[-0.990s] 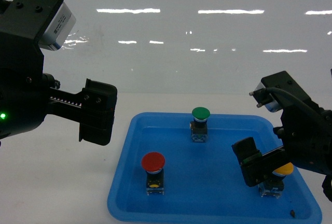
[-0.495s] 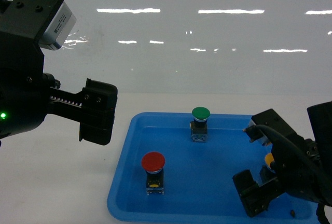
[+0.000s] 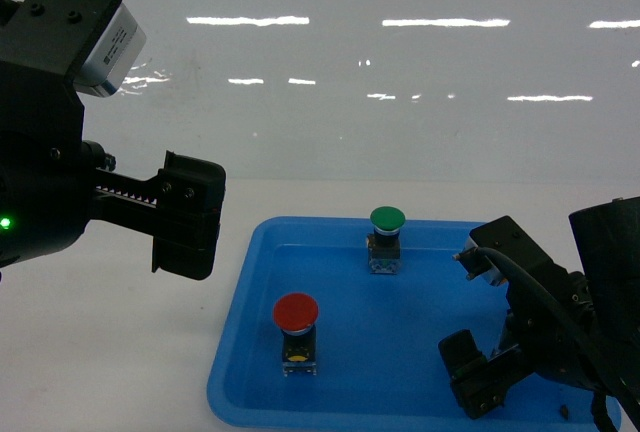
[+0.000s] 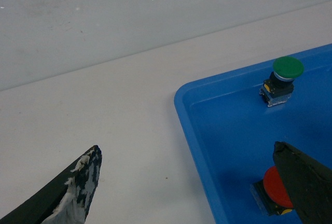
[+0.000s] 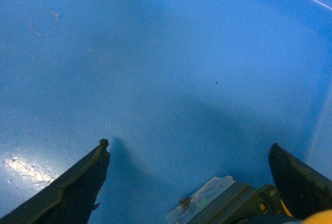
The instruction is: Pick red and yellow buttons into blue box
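The red button (image 3: 296,314) stands in the left half of a shallow blue tray (image 3: 250,252); it shows again (image 4: 275,189) half hidden behind a fingertip. My left gripper (image 3: 188,216) (image 4: 187,182) hangs open above the table, left of the tray. The yellow button is covered by my right arm in the head view. The right wrist view shows its clear-and-black block (image 5: 228,203) and a sliver of its yellow cap (image 5: 319,218). My right gripper (image 3: 488,377) (image 5: 189,182) is open, low in the tray, with that block between its fingers, nearer the right one. The blue box is out of view.
A green button (image 3: 387,220) (image 4: 288,68) stands at the tray's far middle. White tabletop (image 3: 110,352) lies left of the tray, and a glossy white wall (image 3: 330,102) rises behind it. A small dark speck (image 3: 565,412) lies near the tray's front right corner.
My right gripper has dropped lower and come toward the tray's front, and the arm now hides the yellow button in the head view. The left arm has not moved.
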You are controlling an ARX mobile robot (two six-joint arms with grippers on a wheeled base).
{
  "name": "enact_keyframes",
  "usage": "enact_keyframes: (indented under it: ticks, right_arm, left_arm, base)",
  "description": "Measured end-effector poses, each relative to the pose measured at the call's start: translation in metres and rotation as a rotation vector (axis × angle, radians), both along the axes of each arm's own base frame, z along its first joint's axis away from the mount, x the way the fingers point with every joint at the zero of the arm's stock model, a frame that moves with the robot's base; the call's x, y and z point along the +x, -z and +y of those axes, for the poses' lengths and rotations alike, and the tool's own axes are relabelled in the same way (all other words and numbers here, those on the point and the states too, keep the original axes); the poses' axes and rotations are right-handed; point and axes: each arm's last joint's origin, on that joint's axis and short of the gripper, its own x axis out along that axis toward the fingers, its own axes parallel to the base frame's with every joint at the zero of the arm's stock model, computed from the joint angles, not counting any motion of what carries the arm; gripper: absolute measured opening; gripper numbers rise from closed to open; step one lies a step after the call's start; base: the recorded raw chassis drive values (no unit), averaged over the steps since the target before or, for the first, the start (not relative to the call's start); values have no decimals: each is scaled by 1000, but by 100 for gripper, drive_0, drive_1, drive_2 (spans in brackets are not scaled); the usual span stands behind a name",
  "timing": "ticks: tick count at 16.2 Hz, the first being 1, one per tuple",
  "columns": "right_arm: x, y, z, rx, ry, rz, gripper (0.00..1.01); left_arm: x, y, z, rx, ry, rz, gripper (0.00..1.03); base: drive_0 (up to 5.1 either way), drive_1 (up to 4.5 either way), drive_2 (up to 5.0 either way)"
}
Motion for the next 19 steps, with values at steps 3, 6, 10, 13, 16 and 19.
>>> enact_keyframes:
  ticks: [3, 6, 10, 13, 16, 19]
  right_arm:
    - [1, -1, 4, -7, -3, -5, 57]
    - [1, -2, 4, -10, 5, -18, 36]
    - [-3, -31, -7, 77, 89, -131, 36]
    - [-16, -79, -27, 177, 202, -304, 35]
    - [-81, -132, -66, 239, 416, -524, 35]
    - [-134, -134, -72, 239, 463, -545, 35]
  left_arm:
    - [0, 0, 0, 0, 0, 0, 98]
    - [0, 0, 0, 0, 0, 0, 98]
    - [0, 0, 0, 0, 0, 0, 98]
    - [0, 0, 0, 0, 0, 0, 98]
    - [0, 0, 0, 0, 0, 0, 98]
    - [0, 0, 0, 0, 0, 0, 98]
  base:
    - [0, 0, 0]
    - [0, 0, 0]
    - [0, 0, 0]
    - [0, 0, 0]
    - [0, 0, 0]
    - [0, 0, 0]
